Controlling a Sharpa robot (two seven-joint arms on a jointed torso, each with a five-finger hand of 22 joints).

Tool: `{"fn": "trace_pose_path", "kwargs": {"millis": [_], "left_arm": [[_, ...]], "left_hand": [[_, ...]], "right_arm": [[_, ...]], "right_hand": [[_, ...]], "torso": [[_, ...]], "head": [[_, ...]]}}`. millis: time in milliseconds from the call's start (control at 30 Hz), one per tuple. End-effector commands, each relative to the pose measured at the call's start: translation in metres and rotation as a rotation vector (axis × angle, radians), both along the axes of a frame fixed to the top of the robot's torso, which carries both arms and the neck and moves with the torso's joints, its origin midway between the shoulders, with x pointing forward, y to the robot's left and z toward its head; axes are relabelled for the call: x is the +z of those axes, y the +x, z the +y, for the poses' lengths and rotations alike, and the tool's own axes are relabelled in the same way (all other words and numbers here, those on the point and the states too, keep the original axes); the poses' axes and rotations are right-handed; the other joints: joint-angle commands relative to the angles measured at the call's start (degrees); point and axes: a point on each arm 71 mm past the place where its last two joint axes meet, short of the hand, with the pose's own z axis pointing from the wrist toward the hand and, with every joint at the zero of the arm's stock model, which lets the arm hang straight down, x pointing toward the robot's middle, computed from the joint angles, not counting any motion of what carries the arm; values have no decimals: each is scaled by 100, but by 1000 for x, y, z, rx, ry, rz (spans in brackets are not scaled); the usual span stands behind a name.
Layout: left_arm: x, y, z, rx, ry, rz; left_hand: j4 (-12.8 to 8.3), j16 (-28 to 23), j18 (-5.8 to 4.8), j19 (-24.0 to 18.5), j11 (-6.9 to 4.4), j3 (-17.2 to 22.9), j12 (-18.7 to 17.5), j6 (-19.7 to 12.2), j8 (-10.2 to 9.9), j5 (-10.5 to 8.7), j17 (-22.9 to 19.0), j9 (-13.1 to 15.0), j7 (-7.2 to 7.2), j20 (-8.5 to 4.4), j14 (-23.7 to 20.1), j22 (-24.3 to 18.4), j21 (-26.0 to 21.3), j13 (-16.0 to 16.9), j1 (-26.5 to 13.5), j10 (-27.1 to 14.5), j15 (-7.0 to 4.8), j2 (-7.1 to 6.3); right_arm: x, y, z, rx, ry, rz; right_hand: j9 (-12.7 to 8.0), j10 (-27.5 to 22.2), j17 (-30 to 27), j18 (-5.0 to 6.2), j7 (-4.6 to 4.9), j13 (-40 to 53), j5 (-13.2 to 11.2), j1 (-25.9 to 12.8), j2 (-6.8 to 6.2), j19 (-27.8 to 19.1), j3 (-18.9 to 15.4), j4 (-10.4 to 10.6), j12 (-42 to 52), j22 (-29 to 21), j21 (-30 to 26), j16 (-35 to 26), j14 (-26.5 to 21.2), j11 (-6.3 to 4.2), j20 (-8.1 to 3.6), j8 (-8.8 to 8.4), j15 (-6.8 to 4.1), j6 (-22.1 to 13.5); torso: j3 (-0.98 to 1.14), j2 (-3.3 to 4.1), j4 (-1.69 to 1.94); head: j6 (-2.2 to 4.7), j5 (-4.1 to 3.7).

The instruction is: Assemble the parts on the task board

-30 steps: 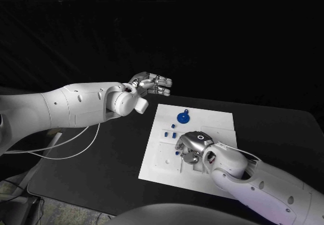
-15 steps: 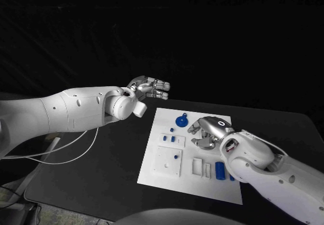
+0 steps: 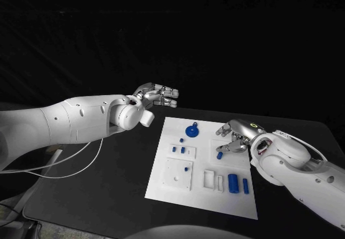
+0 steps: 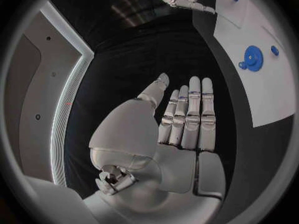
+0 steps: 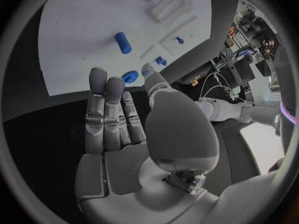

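The flat white rectangular task board (image 3: 205,199) lies in the middle of the black bench (image 3: 100,189), its long side running away from the robot. On it lie the small blue plastic parts: a round blue toothed gear with a small lug (image 3: 193,131) near the far edge, a short blue peg (image 3: 220,155) just past the board's middle, a larger blue cylinder (image 3: 234,182) with a slimmer blue bar (image 3: 246,185) just beside it toward the near right corner, and a few tiny blue pieces (image 3: 179,148) on the left half, one of them sitting on a raised white square block (image 3: 180,174). The right silver robot hand (image 3: 235,137) hovers over the board's right edge, near the short peg, fingers loosely spread and holding nothing; its wrist view shows the fingers extended side by side above the board. The left silver robot hand (image 3: 157,94) hangs off the board beyond its far left corner, palm open, fingers straight and empty.
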Motion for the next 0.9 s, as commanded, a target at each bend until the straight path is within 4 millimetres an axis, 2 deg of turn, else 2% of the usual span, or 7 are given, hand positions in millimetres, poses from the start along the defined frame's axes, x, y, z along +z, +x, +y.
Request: {"fn": "trace_pose_path", "kwargs": {"millis": [33,300,533,600,700,833,900], "left_arm": [[2,0,-2,-12,-2,-24],[2,0,-2,-11,1,-21],[2,1,-1,-11,2,-20],[2,1,-1,-11,4,-19],[2,1,0,-10,6,-19],[1,1,0,-8,7,-19],[1,1,0,-8,8,-19]], "left_hand": [[-25,-27,12,18,3,-24,10,-8,8,-12,2,7,2,1,4,-6,-21,-5,36,-14,16,-27],[-25,-27,12,18,3,-24,10,-8,8,-12,2,7,2,1,4,-6,-21,-5,36,-14,16,-27],[-40,-30,12,21,3,-22,9,0,8,-14,3,7,1,-2,9,-25,-11,-6,36,-15,15,-18],[-40,-30,12,21,3,-22,9,0,8,-14,3,7,1,-2,9,-25,-11,-6,36,-15,15,-18],[-41,-30,12,20,3,-22,9,0,8,-14,3,7,1,-2,8,-26,-11,-6,36,-16,15,-18],[-42,-35,11,18,6,-25,8,1,8,-11,1,8,0,0,1,-31,-9,-6,33,-25,18,-20],[-42,-35,11,18,6,-25,8,1,8,-11,1,8,0,0,1,-31,-9,-6,33,-25,18,-20]], "right_arm": [[-11,0,1,17,-74,83],[-23,0,-2,12,-139,148],[-28,-3,2,23,-144,153],[-29,-5,3,27,-145,147],[-30,-5,4,28,-145,142],[-31,-6,5,31,-141,137],[-31,-7,7,34,-138,134]], "right_hand": [[-8,22,-18,169,19,-6,9,38,23,217,-47,50,11,-23,-10,19,28,-10,41,-10,24,-32],[-7,161,-51,149,146,-7,4,-35,121,217,-31,-45,17,-92,22,17,34,-47,18,-10,-3,16],[4,622,-75,71,179,-5,-114,-186,398,232,138,-490,8,-160,105,19,94,-174,-53,3,-88,375],[4,883,-84,27,237,-8,-301,-283,525,240,469,-745,-31,-172,182,17,160,-235,-93,-6,-120,522],[6,1098,-82,-4,273,-7,-353,-484,559,238,1063,-1011,-39,-180,278,12,200,-288,-140,-4,-171,649],[20,1301,-56,-61,281,-6,-406,-745,553,234,1801,-1239,-41,-182,395,16,233,-339,-201,2,-227,930],[19,1326,-46,-83,272,-4,-401,-779,591,236,1949,-1262,-39,-169,457,16,239,-353,-218,2,-233,969]], "torso": [[-4,3,17],[-14,2,20],[-9,-1,11],[-6,-1,12],[-8,1,13],[-10,1,8],[-10,1,8]], "head": [[18,-29],[-6,-34],[-16,-28],[-21,-29],[-21,-35],[-25,-37],[-25,-37]]}}
